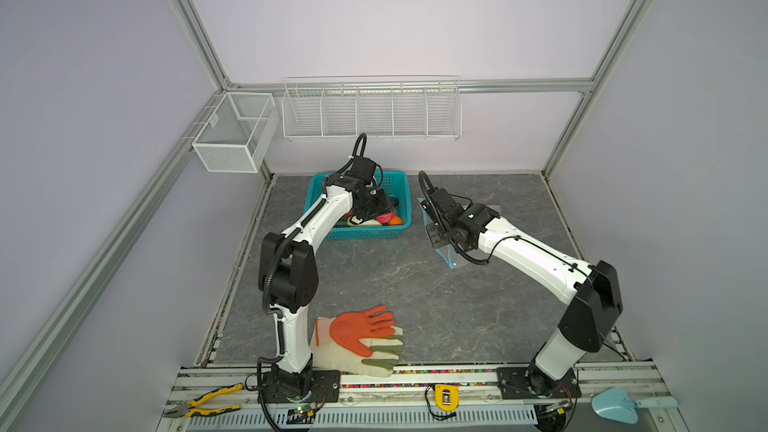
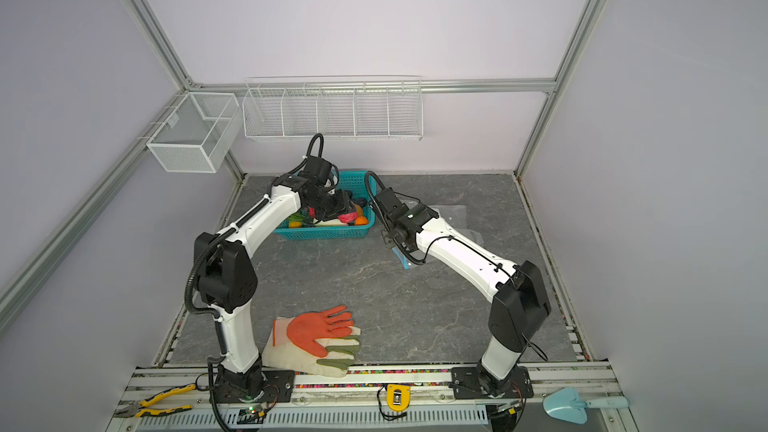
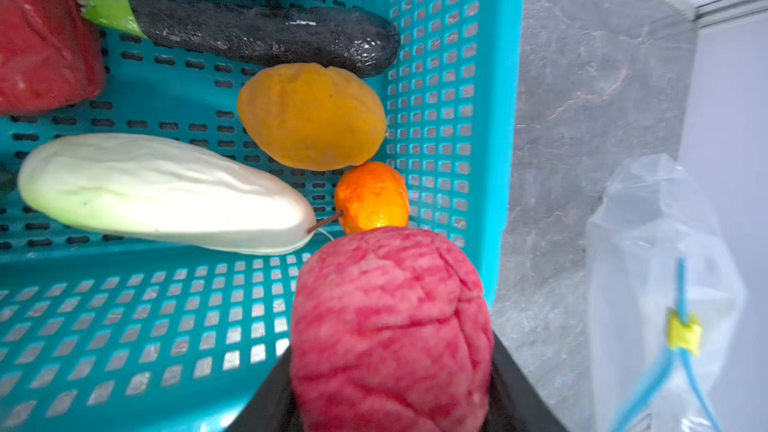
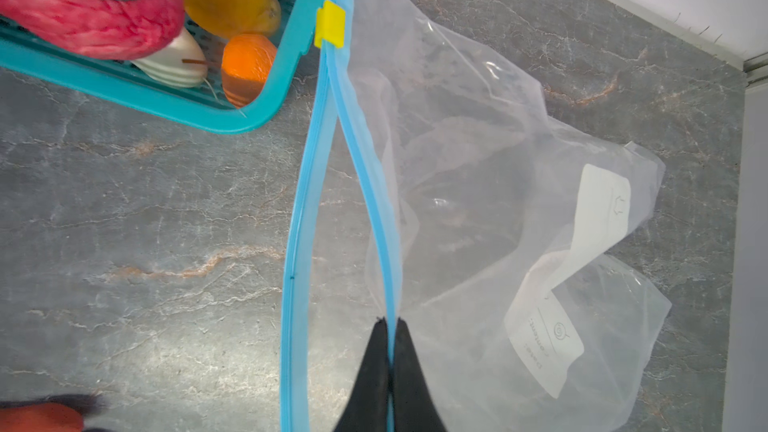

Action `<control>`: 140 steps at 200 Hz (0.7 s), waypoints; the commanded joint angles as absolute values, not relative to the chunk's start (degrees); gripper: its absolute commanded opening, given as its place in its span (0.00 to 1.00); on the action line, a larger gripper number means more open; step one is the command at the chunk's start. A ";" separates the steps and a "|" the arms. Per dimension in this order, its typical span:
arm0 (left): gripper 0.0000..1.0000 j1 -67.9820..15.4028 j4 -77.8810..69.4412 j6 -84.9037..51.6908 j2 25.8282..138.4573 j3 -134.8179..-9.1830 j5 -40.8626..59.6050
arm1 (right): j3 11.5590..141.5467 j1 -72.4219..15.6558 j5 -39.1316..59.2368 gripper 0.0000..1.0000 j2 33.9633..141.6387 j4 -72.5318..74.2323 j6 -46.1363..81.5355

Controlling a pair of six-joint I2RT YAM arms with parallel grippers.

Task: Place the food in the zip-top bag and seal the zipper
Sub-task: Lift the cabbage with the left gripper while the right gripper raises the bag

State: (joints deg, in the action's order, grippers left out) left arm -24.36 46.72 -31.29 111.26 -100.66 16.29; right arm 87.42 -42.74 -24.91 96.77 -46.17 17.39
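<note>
My left gripper (image 3: 390, 388) is shut on a pink-red wrinkled toy fruit (image 3: 390, 317), held just above the near right corner of the teal basket (image 3: 449, 76). More food lies in the basket: a white gourd (image 3: 166, 193), a yellow fruit (image 3: 311, 116), a small orange (image 3: 372, 197), a dark eggplant (image 3: 266, 33) and a red piece (image 3: 41, 35). The clear zip-top bag (image 4: 478, 201) lies right of the basket. Its mouth gapes. My right gripper (image 4: 390, 322) is shut on one lip of the blue zipper (image 4: 378, 209). The yellow slider (image 4: 330, 23) sits at the far end.
Orange-and-white gloves (image 1: 361, 338) lie at the front by the left arm's base. Pliers (image 1: 203, 405), a yellow tape measure (image 1: 446, 396) and a light blue trowel (image 1: 623, 405) rest on the front rail. White wire racks (image 1: 372, 110) hang on the back wall.
</note>
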 commanded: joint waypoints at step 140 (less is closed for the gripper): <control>0.21 -30.12 -2.70 -66.09 95.36 -73.65 30.64 | 87.38 -36.36 -11.13 0.06 93.43 -42.28 24.65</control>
State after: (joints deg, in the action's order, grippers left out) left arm -29.39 8.34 -58.63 96.53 -75.02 28.93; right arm 87.42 -37.28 -13.80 95.26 -43.20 22.76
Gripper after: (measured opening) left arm 0.511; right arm 0.063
